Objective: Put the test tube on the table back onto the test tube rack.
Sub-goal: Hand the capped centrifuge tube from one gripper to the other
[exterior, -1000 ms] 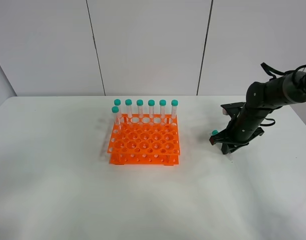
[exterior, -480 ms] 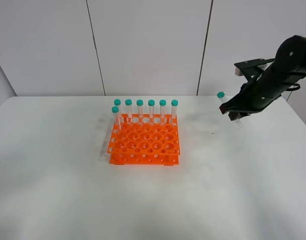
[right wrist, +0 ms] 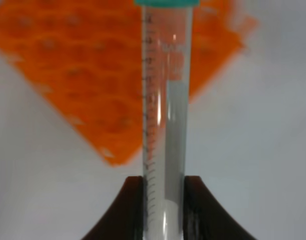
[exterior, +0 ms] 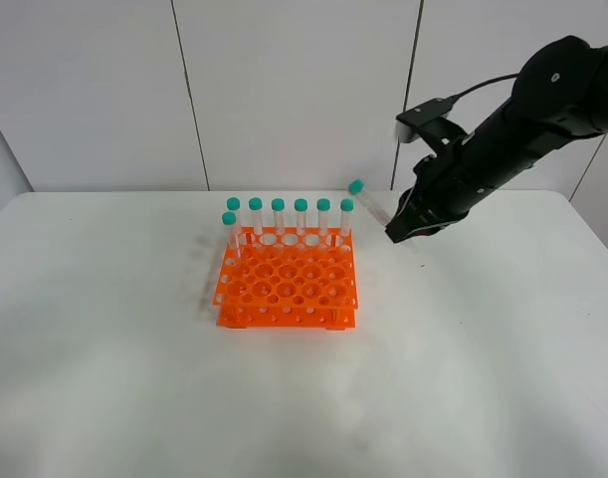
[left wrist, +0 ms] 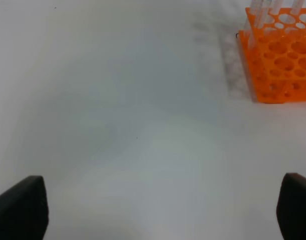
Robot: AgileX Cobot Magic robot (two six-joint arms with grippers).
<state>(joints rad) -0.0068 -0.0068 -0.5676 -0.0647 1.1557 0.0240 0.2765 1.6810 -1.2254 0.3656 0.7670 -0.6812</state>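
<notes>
The test tube (exterior: 369, 204), clear with a teal cap, hangs tilted in the air just right of the orange test tube rack (exterior: 287, 284), cap end toward the rack. My right gripper (exterior: 401, 229) is shut on the tube's lower part. Up close in the right wrist view, the tube (right wrist: 165, 115) runs between the dark fingers (right wrist: 130, 210), with the rack (right wrist: 82, 75) blurred behind it. My left gripper (left wrist: 163, 215) is open and holds nothing; only its fingertips (left wrist: 20, 210) show, high over the white table (left wrist: 117, 125), with a corner of the rack (left wrist: 280, 60) beyond.
Several teal-capped tubes (exterior: 289, 214) stand upright along the rack's back row and its left side. The rack's other holes are open. White table (exterior: 463, 368) stretches in front of the rack and to both sides. A panelled wall rises behind.
My right gripper has risen from the table with the test tube and swung left toward the rack, now close to its right back corner. The left gripper has not moved.
</notes>
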